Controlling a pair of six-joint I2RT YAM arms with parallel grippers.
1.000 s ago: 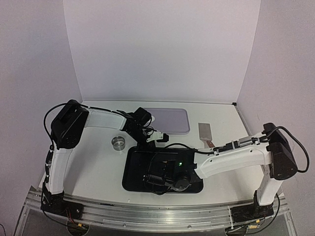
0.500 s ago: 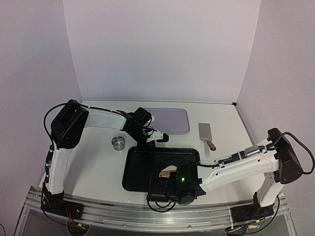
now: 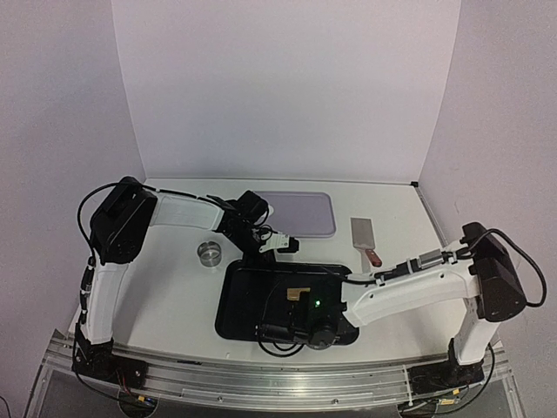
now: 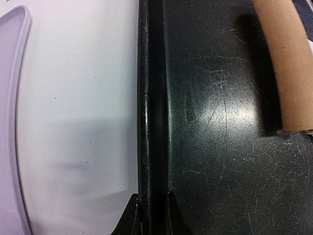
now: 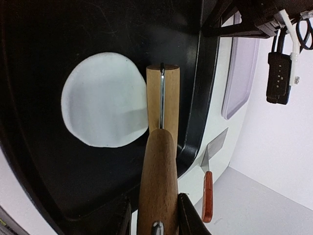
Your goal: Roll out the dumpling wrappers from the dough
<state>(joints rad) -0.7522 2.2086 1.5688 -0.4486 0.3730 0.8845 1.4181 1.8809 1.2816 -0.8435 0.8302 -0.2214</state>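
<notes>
Where the overhead camera looks down on the white table (image 3: 165, 287), the left gripper (image 3: 261, 242) sits at the far edge of the black rectangular plastic tray (image 3: 239, 300). The right gripper (image 3: 296, 311) reaches over the tray's near half with the wooden rolling pin (image 3: 298, 293); the dough is hidden here. A pale lavender rectangular tray (image 3: 305, 213) lies toward the table's far edge. A small round metal cutter (image 3: 209, 252) sits beside the black tray's far left corner, and a flat metal scraper with a reddish handle (image 3: 364, 237) lies off its far right corner.

In the left wrist view, the left pincer is closed on the black tray's rim, one finger (image 4: 128, 221) on each side.

In the right wrist view, the right pincer is clamped around the rolling pin's handle. The flattened white dough patch (image 5: 102, 100) lies on the tray floor, its edge meeting the long side of the roller's barrel
</notes>
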